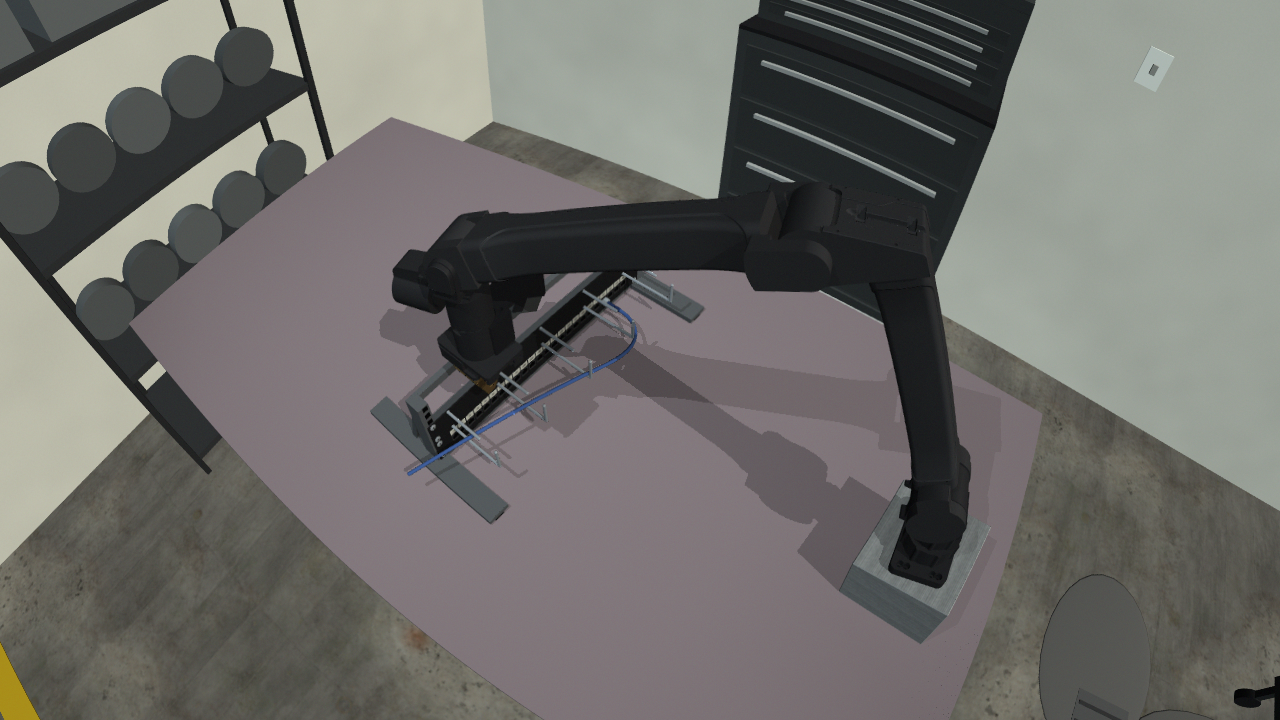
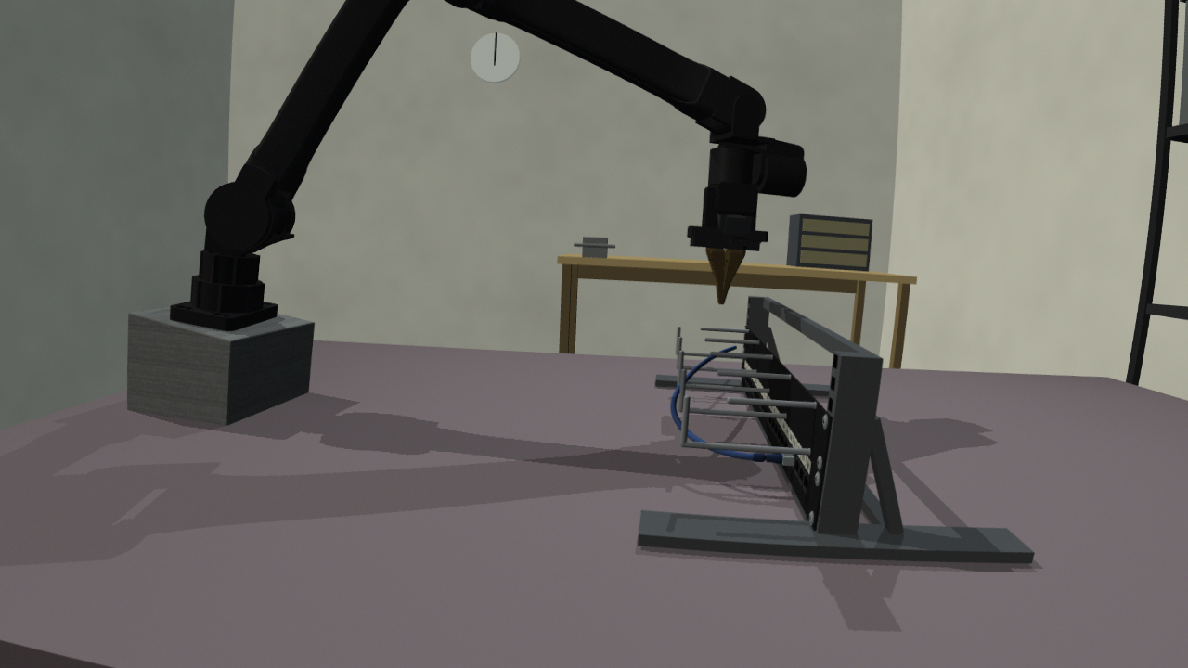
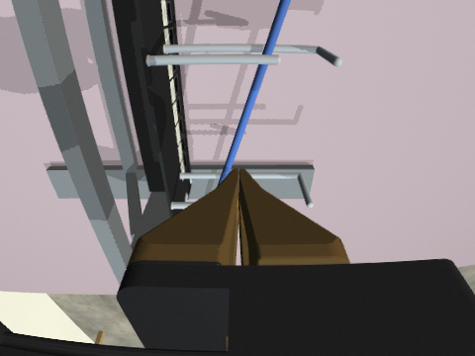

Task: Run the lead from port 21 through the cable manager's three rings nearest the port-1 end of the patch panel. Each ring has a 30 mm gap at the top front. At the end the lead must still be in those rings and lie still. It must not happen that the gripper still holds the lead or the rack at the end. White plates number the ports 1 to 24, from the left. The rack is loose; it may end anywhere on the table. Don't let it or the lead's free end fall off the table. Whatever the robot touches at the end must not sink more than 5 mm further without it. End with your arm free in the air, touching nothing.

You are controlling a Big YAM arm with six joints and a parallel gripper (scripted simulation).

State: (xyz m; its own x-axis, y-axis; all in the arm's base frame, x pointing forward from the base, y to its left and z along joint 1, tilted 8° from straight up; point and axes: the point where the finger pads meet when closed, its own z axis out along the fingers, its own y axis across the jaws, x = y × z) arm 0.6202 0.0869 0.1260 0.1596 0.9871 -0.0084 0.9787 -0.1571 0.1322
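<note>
The claw [image 1: 487, 385] [image 2: 720, 301] [image 3: 238, 180] is closed with nothing in it, its tips together above the port-1 end of the rack [image 1: 478, 492] [image 2: 855, 448] [image 3: 51, 79]. The rack stands toward the left corner of the table [image 1: 680, 555] [image 2: 415, 581] [image 3: 396, 124], as seen from overhead. The blue lead [image 1: 634, 335] [image 2: 674, 405] [image 3: 252, 99] bows out from its plug and runs along the front, its free end past the port-1 foot, toward the lower-left edge.

It looks threaded through the three rings [image 1: 544, 412] [image 2: 722, 331] [image 3: 213, 59] nearest that end, though the last crossing is partly hidden by the claw, so the routing is probably complete or nearly so. What remains is likely a check and a clean retreat.

A low or sideways exit could hook a ring's bar or upright, dragging the loose rack and shaking the lead. Springback in the bend could lift the lead out through a top gap, most easily at the end ring, where little tail lies beyond it. Pressing down with closed tips could flick that tail loose; straight up looks safest.
</note>
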